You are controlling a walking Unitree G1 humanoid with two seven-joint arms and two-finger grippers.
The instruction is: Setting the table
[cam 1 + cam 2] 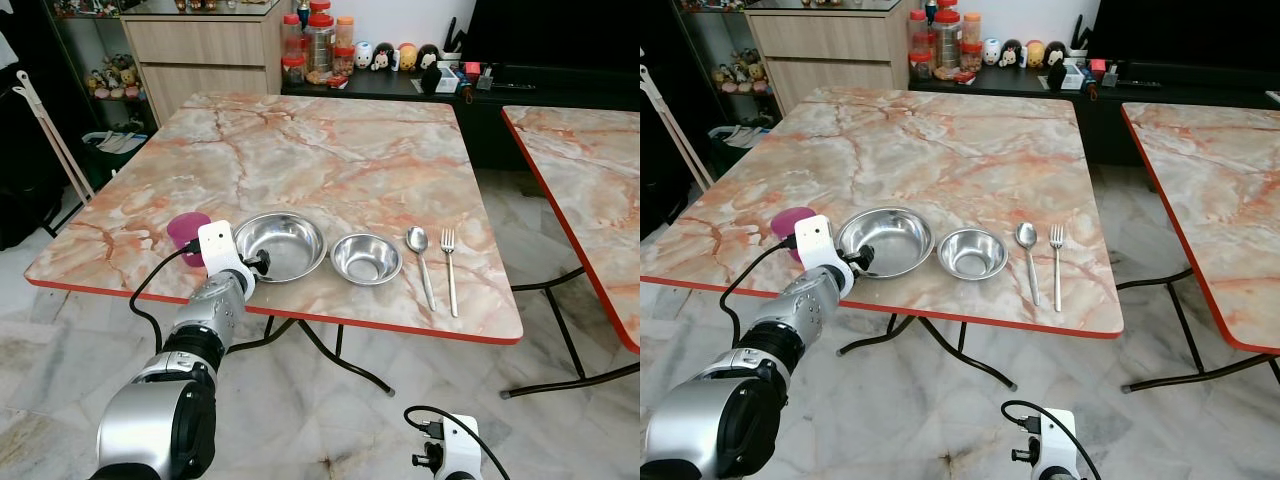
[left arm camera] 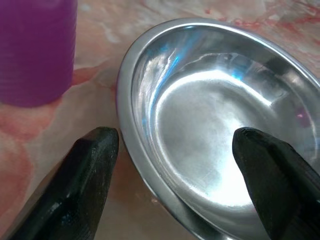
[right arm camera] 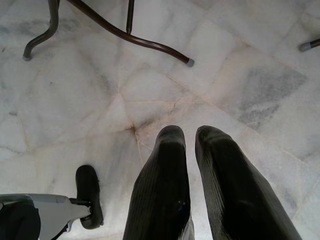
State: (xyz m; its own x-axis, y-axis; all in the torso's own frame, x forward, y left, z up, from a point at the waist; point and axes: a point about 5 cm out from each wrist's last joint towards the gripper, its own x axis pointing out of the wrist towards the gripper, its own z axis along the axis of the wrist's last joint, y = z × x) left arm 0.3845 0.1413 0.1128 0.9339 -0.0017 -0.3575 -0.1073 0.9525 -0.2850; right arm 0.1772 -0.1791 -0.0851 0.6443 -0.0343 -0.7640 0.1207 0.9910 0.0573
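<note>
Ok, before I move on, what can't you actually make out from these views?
- Purple cup: its lower side is hidden behind the left end effector in the eye views; its top is cut off in the left wrist view.
- Large bowl: near rim hidden behind that wrist.
- Jars at the back: contents too small to tell.

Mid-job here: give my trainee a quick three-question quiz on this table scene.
1. True or false: the left end effector is shut on the large steel bowl.
2. Which lies nearest the table's right edge: A spoon, B fork, C small steel bowl?
3. What colour is the cup beside the large steel bowl?

Key: 1 false, its fingers straddle the rim, open. 2 B. 3 purple.
</note>
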